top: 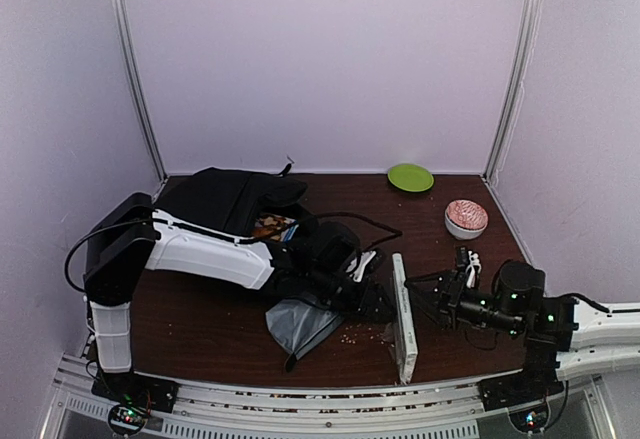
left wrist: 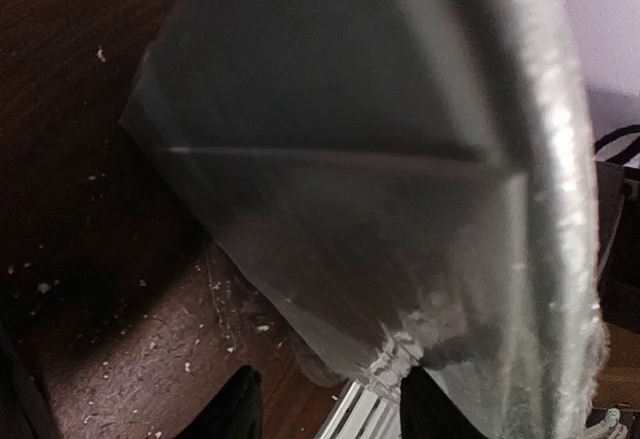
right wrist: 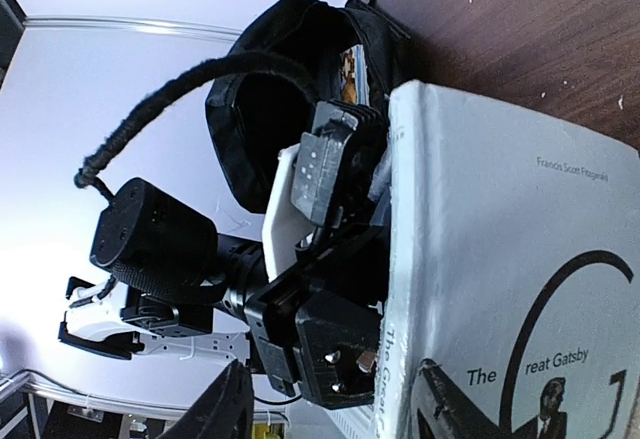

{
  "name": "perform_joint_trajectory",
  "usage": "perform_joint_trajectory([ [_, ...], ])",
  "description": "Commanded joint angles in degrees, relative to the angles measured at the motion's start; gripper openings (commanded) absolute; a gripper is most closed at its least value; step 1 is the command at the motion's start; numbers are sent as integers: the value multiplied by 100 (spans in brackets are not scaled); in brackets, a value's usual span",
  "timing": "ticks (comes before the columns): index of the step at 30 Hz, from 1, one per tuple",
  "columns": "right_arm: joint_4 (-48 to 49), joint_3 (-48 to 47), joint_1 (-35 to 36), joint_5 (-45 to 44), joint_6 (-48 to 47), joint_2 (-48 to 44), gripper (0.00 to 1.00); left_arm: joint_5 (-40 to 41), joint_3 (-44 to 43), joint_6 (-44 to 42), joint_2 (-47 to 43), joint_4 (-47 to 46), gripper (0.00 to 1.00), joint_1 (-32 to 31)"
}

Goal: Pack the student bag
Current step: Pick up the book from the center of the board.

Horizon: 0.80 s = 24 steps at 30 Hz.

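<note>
Right wrist: right gripper point(right wrist: 325, 399) parted at the upright book point(right wrist: 500, 289), bench's point(top: 200, 334) front edge; left gripper's point(left wrist: 330, 409) grip unclear, perhaps steadying it.

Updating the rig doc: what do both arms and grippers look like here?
Left arm: black shoulder block, long white link, black wrist, black cable looping off the shoulder. Right arm: mostly black, white rear link, green lights on the wrist. Left gripper and right gripper: black, two-fingered; the left one has a white plate and a ribbed black block.
</note>
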State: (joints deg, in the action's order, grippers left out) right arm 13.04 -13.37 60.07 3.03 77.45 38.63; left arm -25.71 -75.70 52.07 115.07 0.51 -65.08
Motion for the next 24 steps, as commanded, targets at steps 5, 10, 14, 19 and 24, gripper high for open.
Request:
perform_joint_trajectory([
  [5,-398,-327,40,278,-16,441,50,-108,26,-29,-199,-603,48,-93],
  [10,-886,-392,40,140,-136,406,51,-96,121,-7,-196,-657,49,-93],
  [14,-1325,-525,44,146,-278,369,55,-51,40,-61,-195,-587,50,-93],
  [19,-1820,-737,40,189,-541,325,62,6,-223,-199,-149,-396,51,-85],
  [24,-2092,-843,44,267,-691,294,67,-23,-559,-299,-5,-218,52,-75],
])
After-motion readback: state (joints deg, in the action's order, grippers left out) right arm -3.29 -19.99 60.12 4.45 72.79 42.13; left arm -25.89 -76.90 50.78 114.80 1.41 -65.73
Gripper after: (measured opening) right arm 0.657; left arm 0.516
